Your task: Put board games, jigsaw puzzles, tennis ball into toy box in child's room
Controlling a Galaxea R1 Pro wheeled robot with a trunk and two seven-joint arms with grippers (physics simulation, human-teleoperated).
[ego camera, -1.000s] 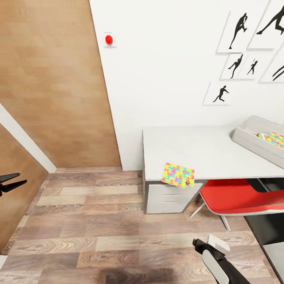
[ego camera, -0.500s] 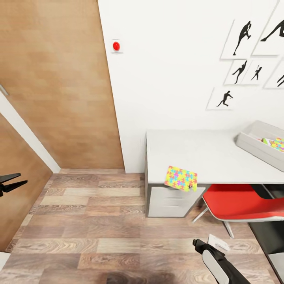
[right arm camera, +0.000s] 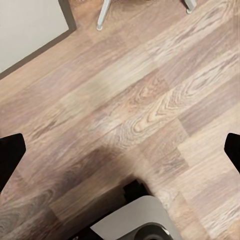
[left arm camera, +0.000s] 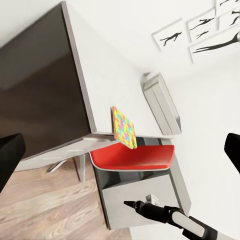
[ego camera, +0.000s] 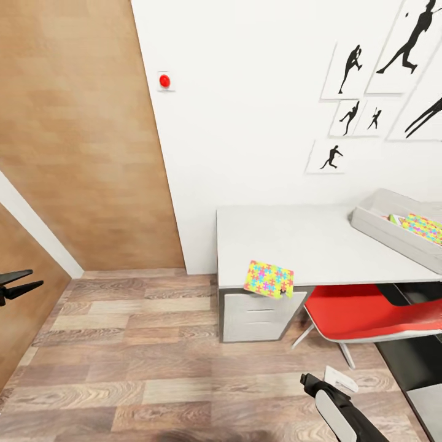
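Observation:
A multicoloured jigsaw puzzle (ego camera: 269,279) (left arm camera: 125,127) lies at the front edge of the pale grey table (ego camera: 307,242), overhanging it above the drawers. At the table's right end stands the light grey toy box (ego camera: 373,222) (left arm camera: 160,102), with another colourful puzzle (ego camera: 425,225) and a printed box edge visible inside. My left gripper (ego camera: 27,281) (left arm camera: 120,152) hangs open at the far left over the floor, holding nothing. My right arm (ego camera: 334,406) is low in front of me, and its gripper (right arm camera: 120,150) is open, pointing down at the wood floor. The bed and the tennis ball are out of view.
A red chair (ego camera: 362,310) (left arm camera: 132,157) is tucked under the table, right of the drawers (ego camera: 258,316). The dark grey desk section (ego camera: 414,359) is at the lower right. A wooden door (ego camera: 80,141) fills the left wall, and plank floor (ego camera: 153,356) lies between me and the table.
The whole picture has shifted, so the head camera has moved; the table now sits slightly further left in view. Both arms keep the same pose and the puzzle has not moved.

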